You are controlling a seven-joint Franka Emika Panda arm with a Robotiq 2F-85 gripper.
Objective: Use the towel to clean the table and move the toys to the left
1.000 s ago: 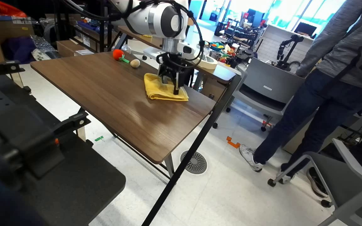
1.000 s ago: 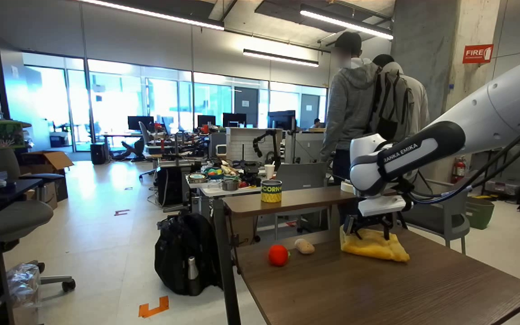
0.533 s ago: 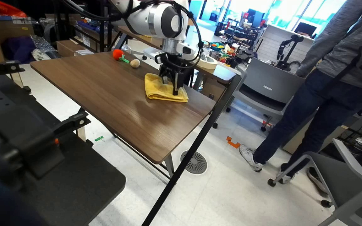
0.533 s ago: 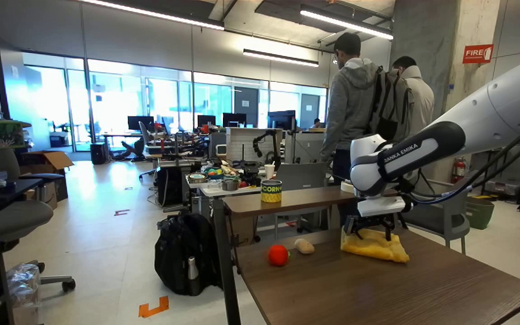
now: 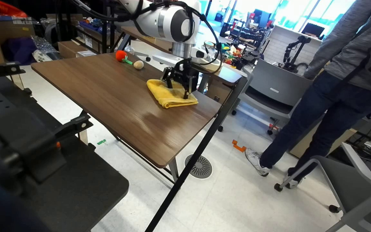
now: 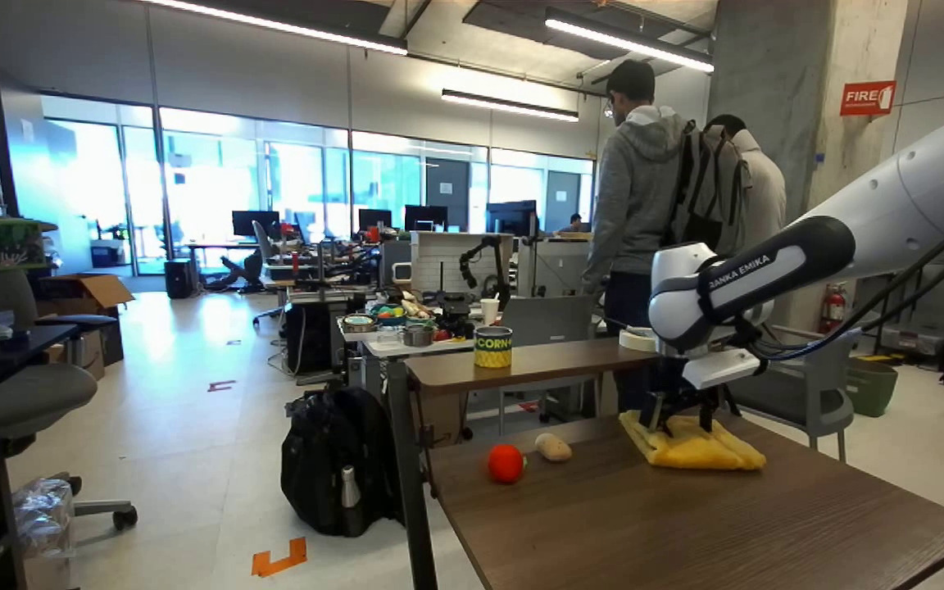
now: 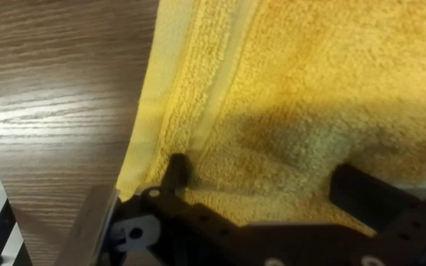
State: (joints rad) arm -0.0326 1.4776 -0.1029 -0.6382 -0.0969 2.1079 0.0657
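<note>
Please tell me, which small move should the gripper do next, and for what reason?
Perhaps a short, lightly pressed slide of the yellow towel across the table: the gripper is open, its fingertips seem to rest on the towel, and the red toy and tan toy lie apart from it.

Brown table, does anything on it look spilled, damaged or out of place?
Nothing stands out. The yellow towel lies folded, slightly rumpled, beneath the open gripper; the red toy and tan toy rest on the table. No spill or damage shows.
</note>
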